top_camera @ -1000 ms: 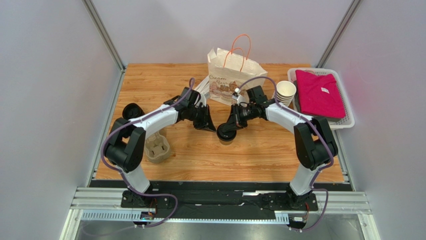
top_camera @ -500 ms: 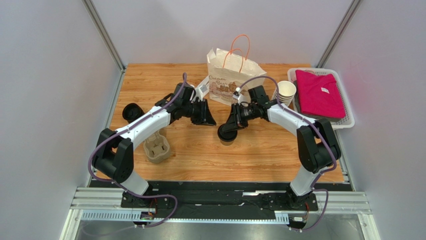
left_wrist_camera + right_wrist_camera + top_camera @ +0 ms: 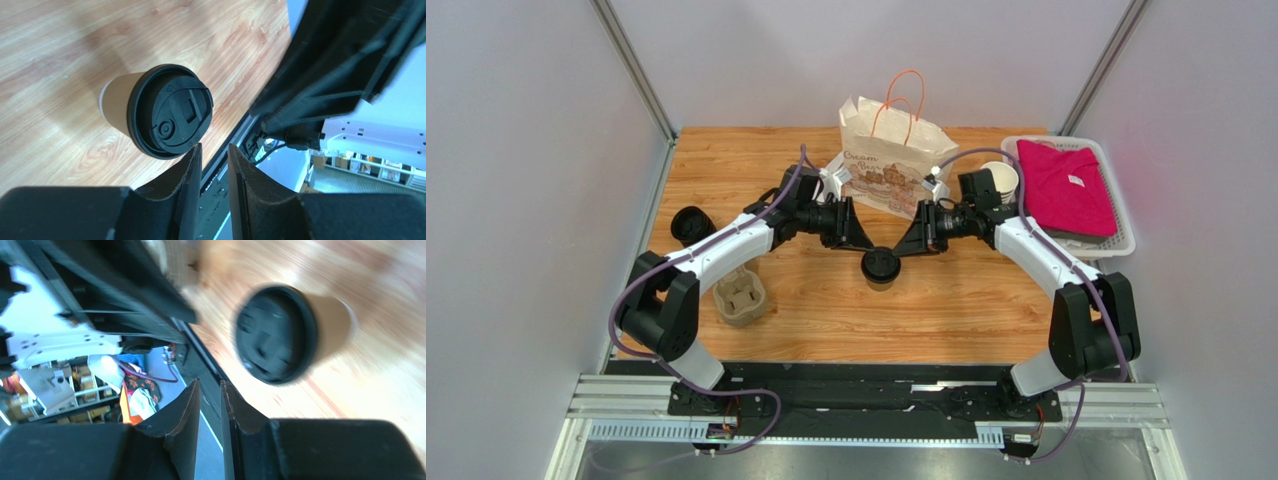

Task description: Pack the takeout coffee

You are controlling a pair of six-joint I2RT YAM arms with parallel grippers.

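Note:
The takeout coffee (image 3: 880, 266), a small kraft cup with a black lid, stands on the wooden table (image 3: 946, 310) between my two grippers. My left gripper (image 3: 863, 242) hovers just left of it and my right gripper (image 3: 903, 247) just right of it. Neither touches it. In the left wrist view the lidded cup (image 3: 167, 117) lies past my left gripper (image 3: 214, 150), whose jaws stand a narrow gap apart with nothing between them. In the right wrist view the cup (image 3: 277, 335) is blurred, and my right gripper (image 3: 210, 386) is likewise slightly open and empty.
A printed paper bag (image 3: 891, 160) with orange handles stands upright behind the cup. A stack of lidless cups (image 3: 998, 184) and a white basket (image 3: 1116, 245) with a pink cloth are at the right. A pulp cup tray (image 3: 741, 298) and black lids (image 3: 691, 222) are at the left.
Both grippers have risen higher above the table and parted their jaws slightly. The right gripper, earlier over the lid, has moved right. The cup has stayed put.

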